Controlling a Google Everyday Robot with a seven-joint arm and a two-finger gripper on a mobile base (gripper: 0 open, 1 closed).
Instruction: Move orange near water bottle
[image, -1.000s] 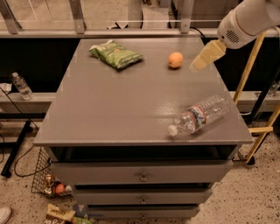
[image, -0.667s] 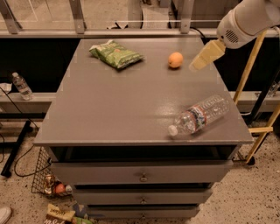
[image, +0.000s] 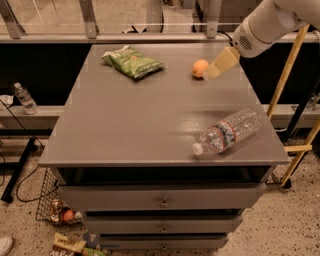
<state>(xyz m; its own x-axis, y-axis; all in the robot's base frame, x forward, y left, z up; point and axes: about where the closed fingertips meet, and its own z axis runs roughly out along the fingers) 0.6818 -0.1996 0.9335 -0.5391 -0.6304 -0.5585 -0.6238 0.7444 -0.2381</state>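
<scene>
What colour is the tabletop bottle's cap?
White, camera view, on the clear ribbed plastic bottle; tan gripper beside the round orange.

A single camera looks down from high in front of the counter (image: 150, 125), facing its far edge. It is near enough that the whole top and the drawer fronts (image: 125, 199) below fill the view. The gripper (image: 212, 72) hangs near the far right corner.

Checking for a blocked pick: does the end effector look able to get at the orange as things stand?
Probably yes. The end effector hangs close beside the orange with nothing between them; the green bag and the water bottle both lie well clear of it.
</scene>
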